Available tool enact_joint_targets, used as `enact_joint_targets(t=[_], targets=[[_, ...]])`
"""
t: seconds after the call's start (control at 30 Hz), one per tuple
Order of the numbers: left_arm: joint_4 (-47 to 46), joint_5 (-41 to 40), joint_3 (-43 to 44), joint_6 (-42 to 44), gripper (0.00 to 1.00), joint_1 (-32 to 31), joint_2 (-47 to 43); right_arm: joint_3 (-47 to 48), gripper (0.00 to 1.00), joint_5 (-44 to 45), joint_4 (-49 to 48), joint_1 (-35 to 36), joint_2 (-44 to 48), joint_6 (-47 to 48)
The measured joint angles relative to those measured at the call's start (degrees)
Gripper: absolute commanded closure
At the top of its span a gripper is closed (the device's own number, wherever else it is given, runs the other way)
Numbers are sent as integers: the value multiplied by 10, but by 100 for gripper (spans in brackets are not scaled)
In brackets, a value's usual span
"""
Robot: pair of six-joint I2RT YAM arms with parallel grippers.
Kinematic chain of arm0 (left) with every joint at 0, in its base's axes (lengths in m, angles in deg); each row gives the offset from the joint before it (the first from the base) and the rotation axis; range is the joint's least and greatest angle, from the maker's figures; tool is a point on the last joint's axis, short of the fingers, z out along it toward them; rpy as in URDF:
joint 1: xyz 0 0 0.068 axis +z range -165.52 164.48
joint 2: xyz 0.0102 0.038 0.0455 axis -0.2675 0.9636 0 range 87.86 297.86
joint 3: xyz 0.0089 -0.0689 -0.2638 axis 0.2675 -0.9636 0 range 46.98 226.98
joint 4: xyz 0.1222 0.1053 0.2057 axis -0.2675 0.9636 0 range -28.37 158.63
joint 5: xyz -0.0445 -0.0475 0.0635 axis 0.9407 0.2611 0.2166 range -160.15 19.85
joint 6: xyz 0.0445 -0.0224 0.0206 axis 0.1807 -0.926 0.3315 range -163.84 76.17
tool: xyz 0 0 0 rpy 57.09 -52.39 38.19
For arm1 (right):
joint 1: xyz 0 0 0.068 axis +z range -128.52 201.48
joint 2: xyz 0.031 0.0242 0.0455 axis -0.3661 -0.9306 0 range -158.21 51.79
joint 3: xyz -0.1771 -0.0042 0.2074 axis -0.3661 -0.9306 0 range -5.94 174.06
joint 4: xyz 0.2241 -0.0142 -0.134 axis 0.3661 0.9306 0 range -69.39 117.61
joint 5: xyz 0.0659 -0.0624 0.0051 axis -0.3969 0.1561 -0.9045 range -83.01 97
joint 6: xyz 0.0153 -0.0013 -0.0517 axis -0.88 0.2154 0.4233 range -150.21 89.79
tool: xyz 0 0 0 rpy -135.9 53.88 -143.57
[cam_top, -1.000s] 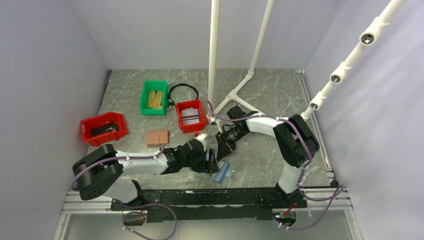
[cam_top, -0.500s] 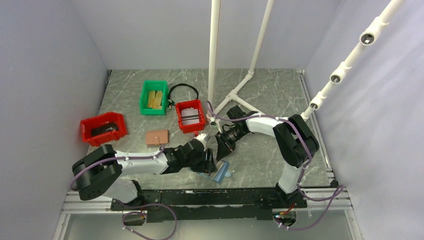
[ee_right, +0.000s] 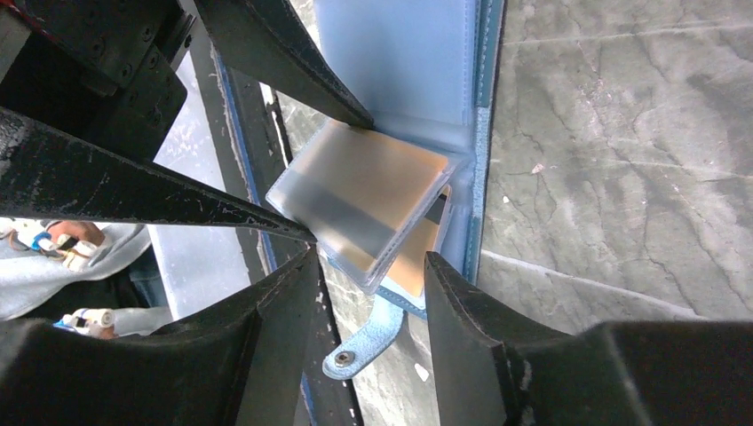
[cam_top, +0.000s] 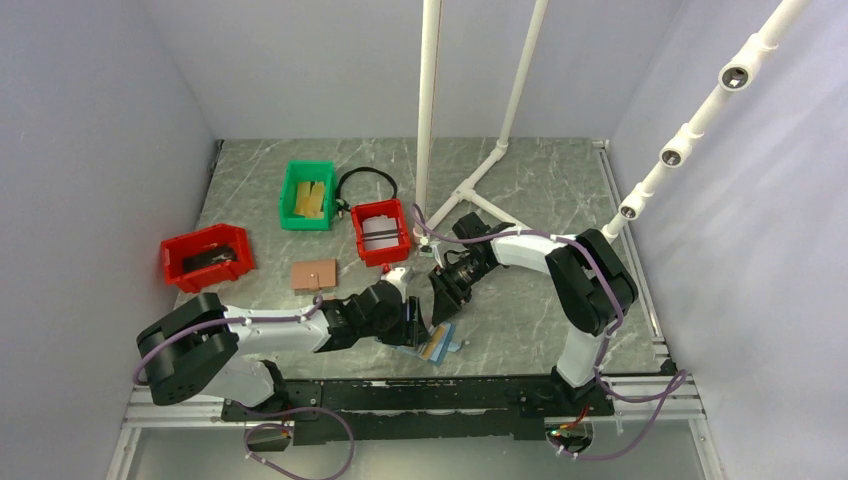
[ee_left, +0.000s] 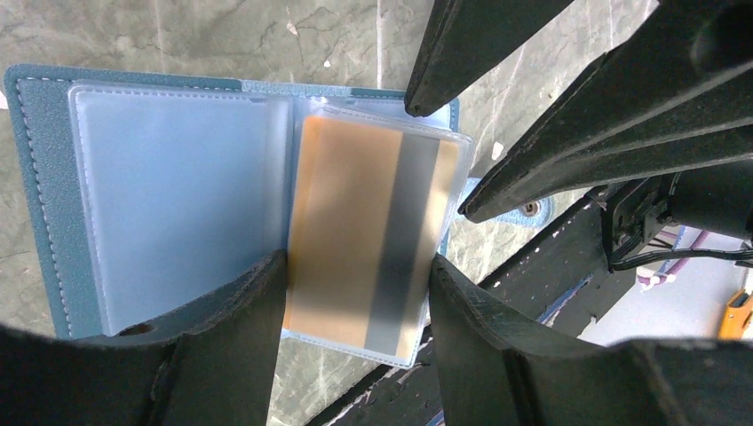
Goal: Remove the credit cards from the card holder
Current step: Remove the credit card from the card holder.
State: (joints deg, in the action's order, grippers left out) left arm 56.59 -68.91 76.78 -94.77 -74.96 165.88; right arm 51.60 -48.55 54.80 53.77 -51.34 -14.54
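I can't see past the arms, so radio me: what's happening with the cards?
Left hand clamps gold-tan flat credit card, sleeved. Right hand open, straddling it. Card not yet out of blue folding card holder. Nothing in the way.

Left arm [cam_top: 270,325] lies low, reaching right along the near edge, left gripper [cam_top: 418,328] fingers apart. Right arm [cam_top: 560,260] bends leftward — right gripper [cam_top: 440,303] angled down, jaws parted, tips just beside the left's.

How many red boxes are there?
2. The left red box sits far left; the middle red box sits just right of the green box. None seems hidden.
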Motion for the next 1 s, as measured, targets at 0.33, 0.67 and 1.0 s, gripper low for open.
enact_joint_targets(t=[0.33, 0.67, 1.0], targets=[[-38, 9, -25, -14, 70, 8, -9, 0, 60, 30, -2, 0, 0, -9], [-60, 20, -37, -23, 69, 15, -10, 0, 63, 36, -2, 1, 0, -24], [-102, 41, -62, -32, 68, 29, -17, 0, 54, 42, -5, 1, 0, -21]])
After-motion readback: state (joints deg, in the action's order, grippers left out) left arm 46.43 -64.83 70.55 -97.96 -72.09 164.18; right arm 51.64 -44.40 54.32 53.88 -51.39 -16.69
